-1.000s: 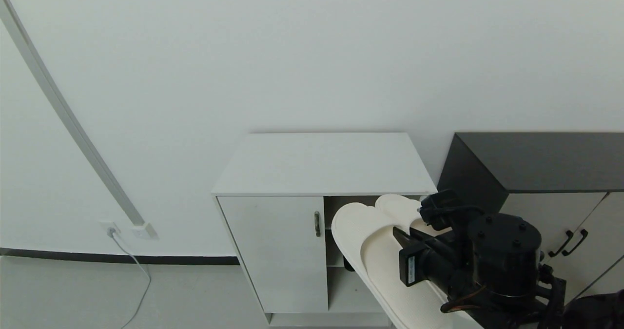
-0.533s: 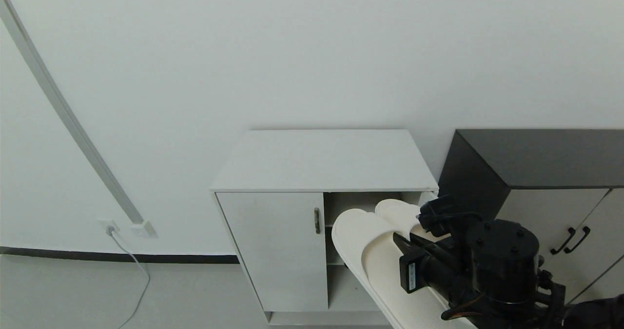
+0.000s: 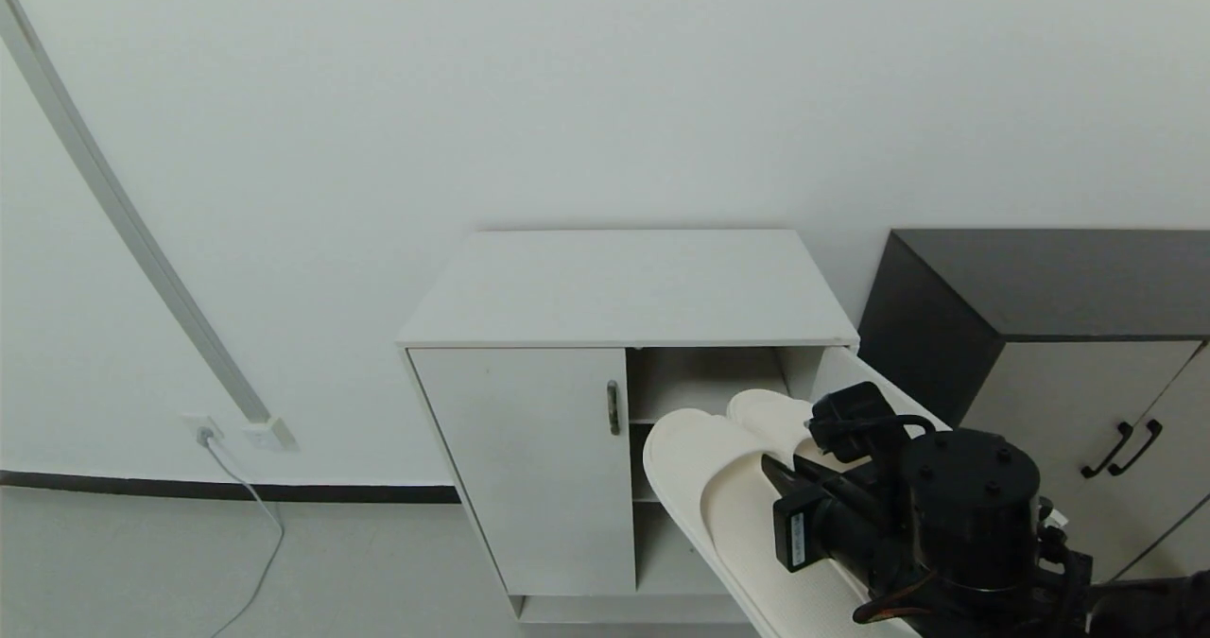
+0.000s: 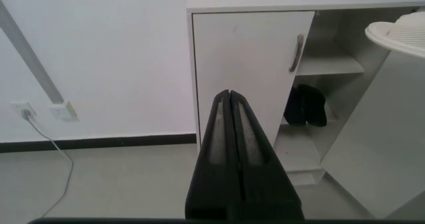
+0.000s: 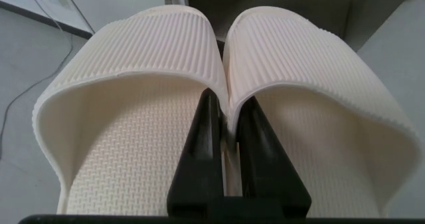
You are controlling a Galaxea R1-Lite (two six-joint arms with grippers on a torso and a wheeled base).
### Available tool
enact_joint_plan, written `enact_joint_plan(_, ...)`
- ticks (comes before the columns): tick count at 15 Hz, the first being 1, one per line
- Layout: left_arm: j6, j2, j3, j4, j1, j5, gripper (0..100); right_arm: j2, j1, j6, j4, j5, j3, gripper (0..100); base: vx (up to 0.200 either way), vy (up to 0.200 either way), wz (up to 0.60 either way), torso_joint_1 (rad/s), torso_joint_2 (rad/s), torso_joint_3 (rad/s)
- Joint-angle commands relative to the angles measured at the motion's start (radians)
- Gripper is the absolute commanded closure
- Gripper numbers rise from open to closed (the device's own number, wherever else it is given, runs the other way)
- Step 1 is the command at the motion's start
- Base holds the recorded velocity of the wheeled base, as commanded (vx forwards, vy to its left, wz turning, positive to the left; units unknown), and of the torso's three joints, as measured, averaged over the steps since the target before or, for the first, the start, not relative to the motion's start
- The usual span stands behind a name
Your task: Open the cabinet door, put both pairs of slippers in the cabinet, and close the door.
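Between the fingers of the right gripper (image 5: pixel 228 108), the adjoining inner walls of 2 cream slippers (image 5: pixel 166 58) are pinched together, so 1 grasp carries the whole pair, toes leading. The pair is held in the air just in front of the open right half of the white cabinet (image 3: pixel 624 288). The toes are about level with the upper shelf (image 4: pixel 329 66); whether they have crossed the front edge cannot be told. The right door (image 3: pixel 879 383) stands swung out beside the arm. The left door (image 3: pixel 529 458) is closed, its handle (image 3: pixel 613 407) near the slipper toes. A dark pair of shoes or slippers (image 4: pixel 305 106) sits on the shelf below. The left gripper (image 4: pixel 229 94) is pressed together on nothing and points at the closed door from well back.

Step in hand, as judged: insertion of this pair. Recommended procedure:
1. Keep the pair centred between the closed door's edge and the open door.
2. Advance toes first, soles level above a free shelf.
3. Lower until the soles are supported, then release; a thin-wall pinch may let 1 slipper slide.
4. Withdraw straight back, away from the open door.
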Motion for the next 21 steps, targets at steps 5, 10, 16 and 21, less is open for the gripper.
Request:
enact_joint_plan(5,0.001,0.001,0.0,0.0,0.001,0.0,100,0.004,0.0,0.001,0.0,0.0,0.0,100,0.0,0.0,0.0,-0.204,0.48,0.27)
enact_joint_plan(10,0.0,0.001,0.0,0.0,0.001,0.0,100,0.004,0.008,0.0,0.0,-0.005,0.002,100,0.0,0.0,0.0,-0.223,0.55,0.314)
enact_joint_plan(16,0.004,0.001,0.0,0.0,0.001,0.0,100,0.024,0.006,0.0,0.0,-0.008,0.002,100,0.0,0.0,0.0,-0.198,0.51,0.312)
enact_joint_plan(21,0.001,0.001,0.0,0.0,0.001,0.0,100,0.087,0.001,-0.002,-0.04,-0.008,-0.003,100,0.0,0.0,0.0,-0.16,0.48,0.327)
